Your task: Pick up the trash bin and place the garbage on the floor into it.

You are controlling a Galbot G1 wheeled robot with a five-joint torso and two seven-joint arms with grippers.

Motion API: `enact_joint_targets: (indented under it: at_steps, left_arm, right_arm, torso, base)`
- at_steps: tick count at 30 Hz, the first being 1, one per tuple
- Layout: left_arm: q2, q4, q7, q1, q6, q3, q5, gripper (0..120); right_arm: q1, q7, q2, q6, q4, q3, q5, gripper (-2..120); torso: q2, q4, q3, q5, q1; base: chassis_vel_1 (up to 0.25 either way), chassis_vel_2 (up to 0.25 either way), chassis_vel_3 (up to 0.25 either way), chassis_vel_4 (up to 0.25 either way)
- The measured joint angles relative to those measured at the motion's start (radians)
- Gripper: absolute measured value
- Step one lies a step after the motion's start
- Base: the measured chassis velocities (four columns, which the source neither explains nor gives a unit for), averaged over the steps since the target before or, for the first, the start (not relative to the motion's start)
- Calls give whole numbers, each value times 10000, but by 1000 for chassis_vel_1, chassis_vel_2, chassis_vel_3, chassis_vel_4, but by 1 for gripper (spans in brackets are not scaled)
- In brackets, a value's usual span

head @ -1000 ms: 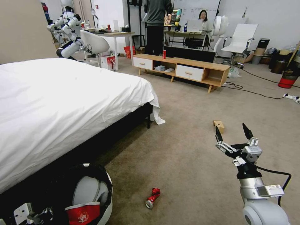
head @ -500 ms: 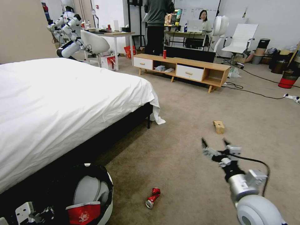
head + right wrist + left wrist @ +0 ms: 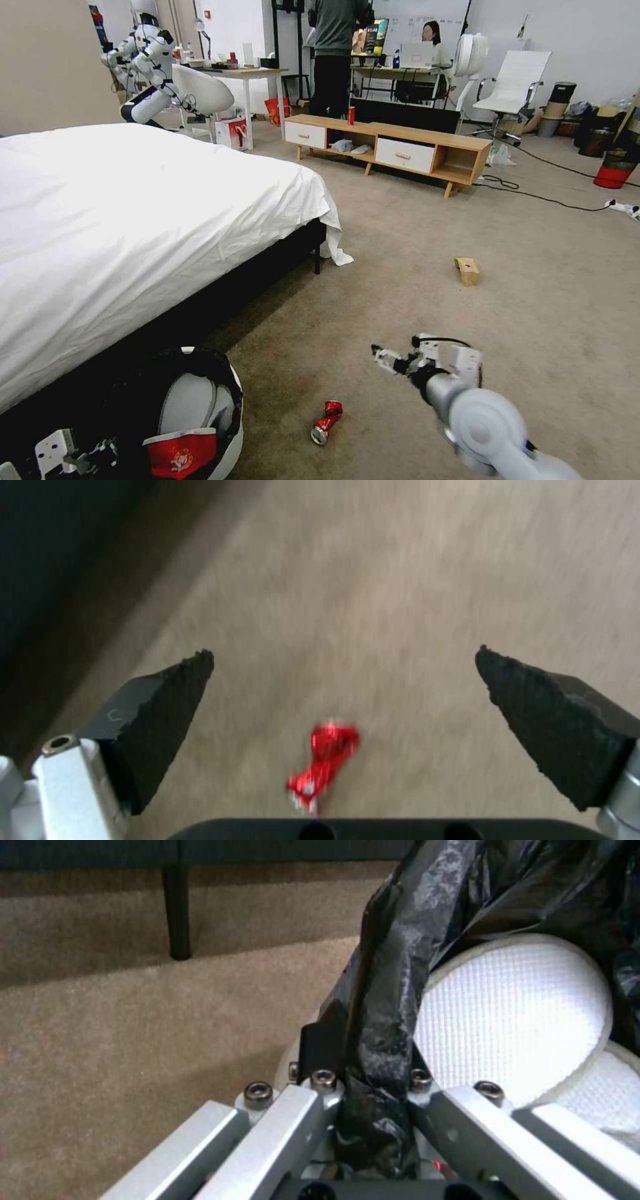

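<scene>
The left tool [image 3: 363,1090] is clamped on the black-bag-lined rim of the trash bin [image 3: 223,400], which sits low at the robot's left beside the bed [image 3: 133,220]; a crumpled red-white cup [image 3: 179,453] lies inside it. The right tool [image 3: 343,720], its 2 fingers [image 3: 167,705] wide apart, hangs over the floor [image 3: 400,280] above a crushed red can [image 3: 325,421]. A tan cardboard box [image 3: 467,270] lies on the carpet farther off, well apart from the can.
</scene>
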Motion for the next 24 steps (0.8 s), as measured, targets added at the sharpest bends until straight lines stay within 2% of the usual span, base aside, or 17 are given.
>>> enact_joint_targets:
  at_steps: [6, 8, 9, 11, 16, 18, 24]
  left_arm:
    - [4, 160, 12, -46, 0, 21, 44, 2]
    - [16, 245, 18, -81, -1, 21, 47, 2]
    - [16, 245, 18, -81, -1, 21, 47, 2]
    - [38, 367, 23, -106, -1, 19, 58, 2]
    - [46, 444, 33, -125, 0, 12, 64, 2]
    - [43, 454, 36, -116, 0, -5, 64, 2]
    - [41, 502, 47, -88, -1, -34, 70, 2]
  right_arm:
    - [671, 567, 594, -294, -1025, -721, 809, 100]
    - [842, 756, 1006, -342, -1480, -988, 1010, 100]
    - [842, 756, 1006, -342, -1480, -988, 1010, 100]
    - [1001, 826, 1571, -345, -2177, -1287, 1054, 100]
    - [1197, 796, 2188, -350, -2943, -1552, 1043, 100]
    - [1359, 690, 2663, -351, -3620, -1718, 939, 99]
    - [1699, 407, 3328, -243, -4797, -1922, 606, 98]
  torso:
    - [0, -1, 0, -1, -1]
    - [0, -1, 0, -1, 0]
    - [0, -1, 0, -1, 0]
    - [0, -1, 0, -1, 0]
    - [0, -2, 0, -2, 0]
    - [0, 0, 0, -2, -1]
    - [0, -1, 0, 0, 0]
  base:
    - [0, 0, 0, 0]
    - [0, 0, 0, 0]
    - [0, 0, 0, 0]
    - [0, 0, 0, 0]
    - [0, 0, 0, 0]
    - [0, 0, 0, 0]
    - [0, 0, 0, 0]
